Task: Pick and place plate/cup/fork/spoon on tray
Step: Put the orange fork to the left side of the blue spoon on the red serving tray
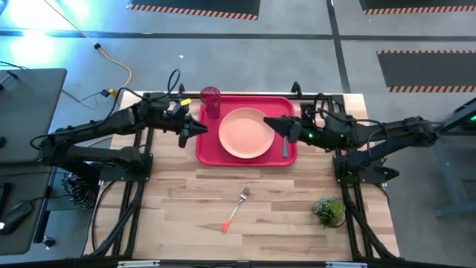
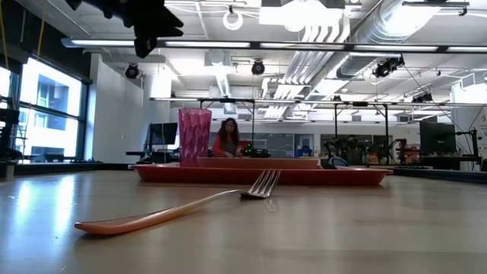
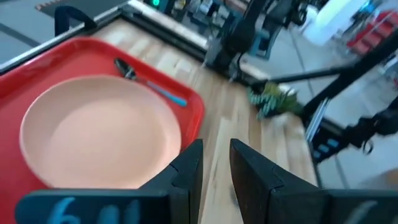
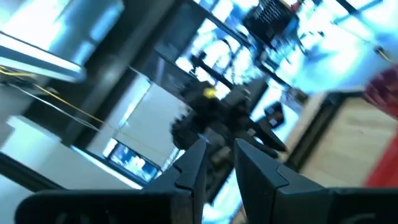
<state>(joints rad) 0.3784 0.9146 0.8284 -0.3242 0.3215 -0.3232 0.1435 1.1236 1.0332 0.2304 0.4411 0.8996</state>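
The red tray (image 1: 204,149) lies at the table's far middle. The salmon-pink plate (image 1: 245,132) rests flat in it, with the blue-handled spoon (image 1: 285,145) lying beside it on the tray's right side and the dark-red cup (image 1: 210,102) standing upright at the tray's far left corner. The orange-handled fork (image 1: 236,210) lies on the bare wood nearer the front. My left gripper (image 1: 199,129) hovers at the tray's left edge, slightly open and empty. My right gripper (image 1: 269,123) hovers over the plate's right rim, slightly open and empty.
A small potted plant (image 1: 328,211) stands at the front right of the table. A person (image 2: 227,141) sits in the room far behind the tray. Bare wood lies around the fork (image 2: 183,209) across the table's front half.
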